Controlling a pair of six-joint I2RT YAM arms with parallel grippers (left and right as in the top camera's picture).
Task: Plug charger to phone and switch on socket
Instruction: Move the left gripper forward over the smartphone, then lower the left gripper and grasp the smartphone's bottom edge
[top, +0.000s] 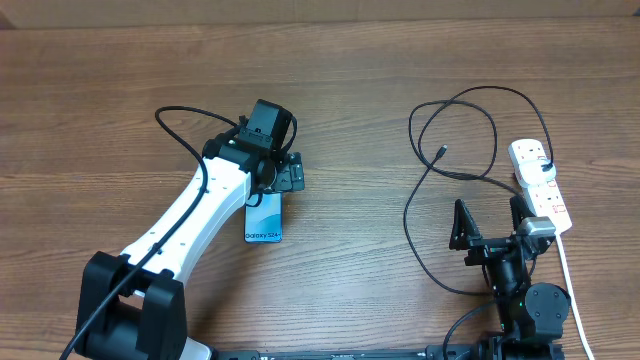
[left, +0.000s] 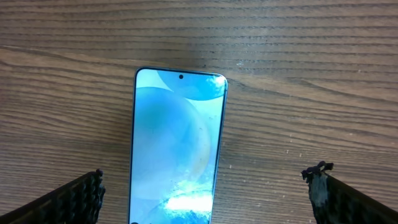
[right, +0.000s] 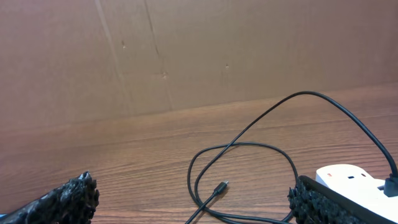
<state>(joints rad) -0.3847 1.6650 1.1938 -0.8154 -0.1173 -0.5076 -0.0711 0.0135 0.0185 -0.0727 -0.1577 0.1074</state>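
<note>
The phone (top: 264, 220) lies flat on the wooden table, light-blue screen up, its far end under my left arm. In the left wrist view the phone (left: 177, 137) lies between and below my left gripper's (left: 208, 194) wide-open fingers, untouched. My left gripper (top: 278, 182) hovers over it. The charger, a thin black cable (top: 490, 125), loops at the right; its small connector (top: 441, 152) lies free and its black plug (top: 541, 166) sits in the white socket strip (top: 556, 206). My right gripper (top: 490, 224) is open and empty, near the strip. The right wrist view shows the connector (right: 221, 186) and strip (right: 348, 177) beyond the gripper (right: 196, 202).
The strip's thick white cord (top: 566, 272) runs to the front edge beside my right arm. A brown cardboard wall (right: 186, 56) stands behind the table. A black cable (top: 185, 125) from my left arm arcs over the table at the left.
</note>
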